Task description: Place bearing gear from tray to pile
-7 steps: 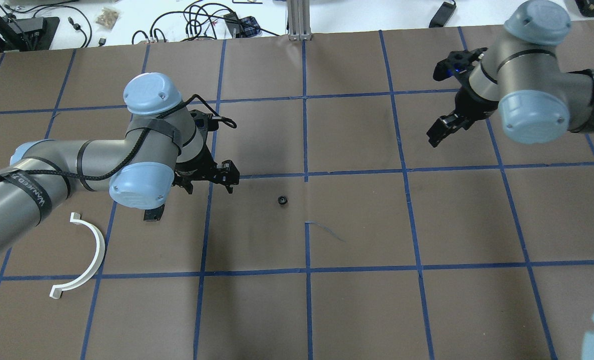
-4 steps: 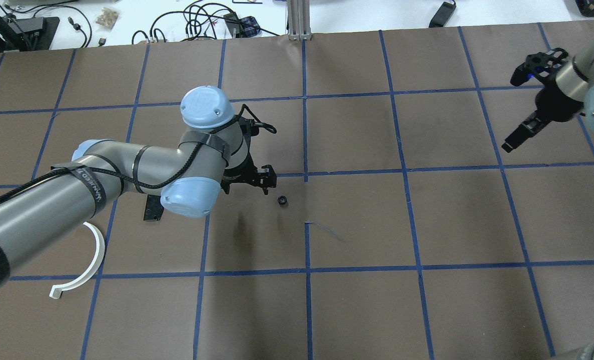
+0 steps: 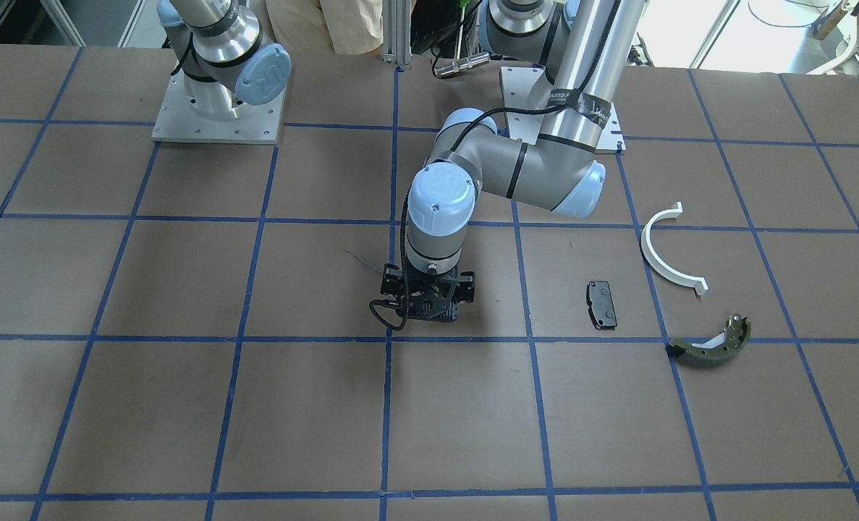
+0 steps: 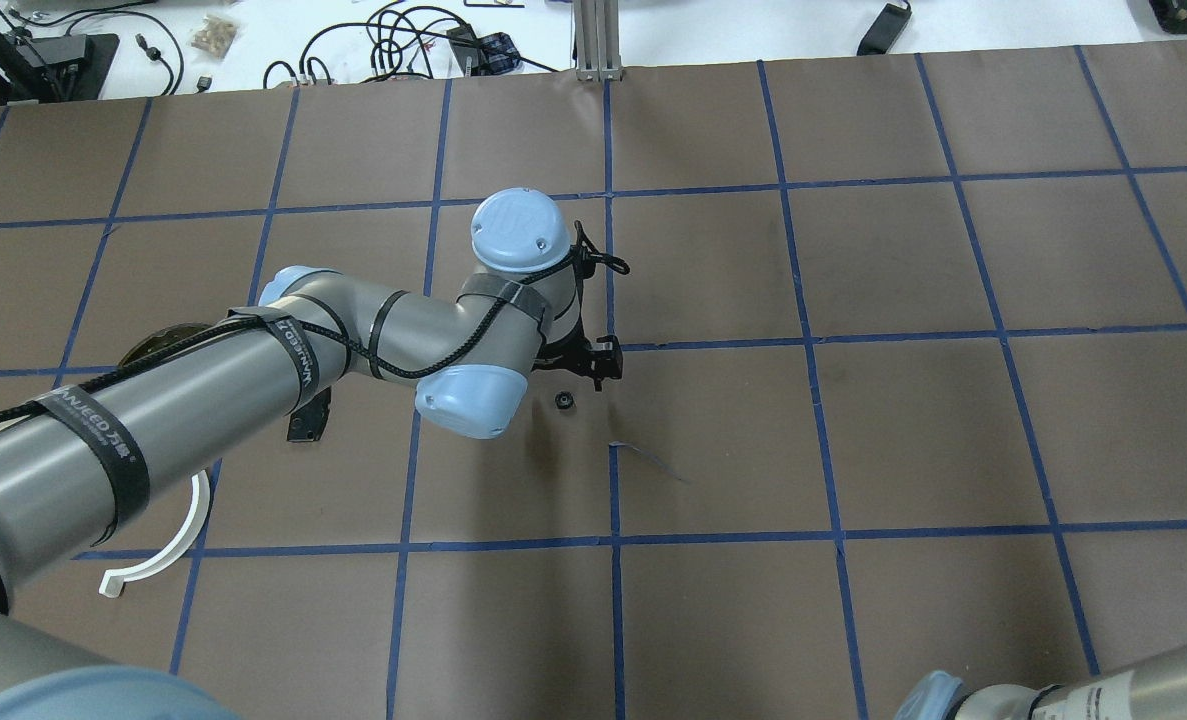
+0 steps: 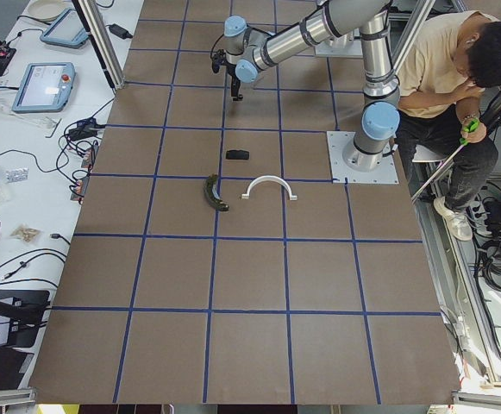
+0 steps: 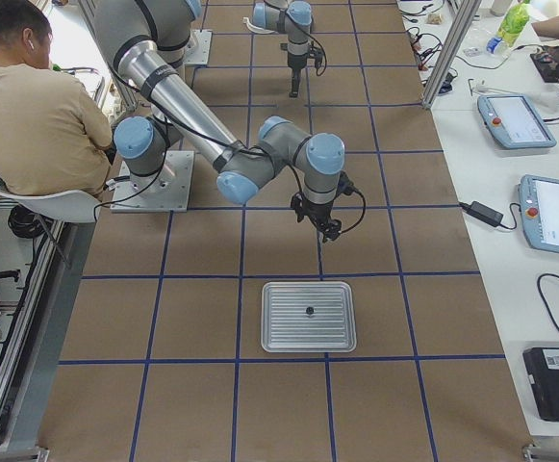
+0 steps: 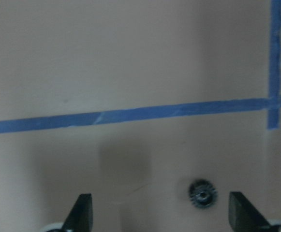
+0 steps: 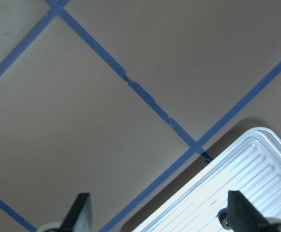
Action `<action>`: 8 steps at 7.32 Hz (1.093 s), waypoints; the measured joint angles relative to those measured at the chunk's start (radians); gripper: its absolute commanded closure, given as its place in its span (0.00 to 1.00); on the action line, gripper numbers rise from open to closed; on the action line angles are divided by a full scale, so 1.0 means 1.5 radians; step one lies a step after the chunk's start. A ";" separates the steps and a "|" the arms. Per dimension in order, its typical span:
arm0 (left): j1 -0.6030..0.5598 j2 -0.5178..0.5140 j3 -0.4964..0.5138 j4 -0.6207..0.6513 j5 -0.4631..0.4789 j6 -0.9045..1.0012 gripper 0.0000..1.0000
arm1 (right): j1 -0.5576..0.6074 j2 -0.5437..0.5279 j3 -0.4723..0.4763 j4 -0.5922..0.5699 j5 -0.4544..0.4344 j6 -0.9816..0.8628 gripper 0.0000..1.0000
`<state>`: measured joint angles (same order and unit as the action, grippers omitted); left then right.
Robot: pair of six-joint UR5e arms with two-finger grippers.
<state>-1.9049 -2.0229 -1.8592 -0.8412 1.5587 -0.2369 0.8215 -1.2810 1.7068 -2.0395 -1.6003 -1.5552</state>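
The bearing gear (image 4: 563,400) lies on the brown-papered worktop (image 4: 853,620) near its middle, beside a blue tape crossing. The left gripper (image 4: 598,366) hangs over it with its fingers spread wide. In the left wrist view the gear (image 7: 202,193) sits between the fingertips, nearer one of them, and touches neither.

The pile (image 3: 661,289) is toward the worktop's left end: a white half-ring (image 3: 647,253), a black pad (image 3: 601,305) and an olive brake shoe (image 3: 708,351), all apart from one another. Bare paper separates the pad from the gear.

The tray (image 6: 279,332) lies at the worktop's right end, well apart from the gear. A small dark part (image 6: 309,310) rests at its centre; it is possibly another gear, but too small to tell. The right gripper (image 6: 325,229) is spread too and hangs just inward of the tray's rim (image 8: 246,164).
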 measured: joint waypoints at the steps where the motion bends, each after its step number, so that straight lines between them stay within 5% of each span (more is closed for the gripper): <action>1: -0.001 -0.010 0.000 0.000 0.000 -0.001 0.01 | -0.026 0.025 -0.021 -0.002 -0.001 -0.039 0.04; 3: -0.003 -0.021 0.002 -0.001 0.001 -0.006 0.02 | -0.060 0.098 -0.082 -0.005 0.000 -0.111 0.04; 6: -0.006 -0.022 0.000 -0.006 0.004 -0.006 0.94 | -0.085 0.180 -0.141 -0.006 0.000 -0.156 0.04; 8: -0.007 -0.022 0.000 -0.007 0.005 -0.005 1.00 | -0.091 0.204 -0.145 -0.010 0.000 -0.160 0.07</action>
<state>-1.9154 -2.0566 -1.8585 -0.8522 1.5662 -0.2444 0.6844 -0.9751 1.4893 -2.0550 -1.5997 -1.7954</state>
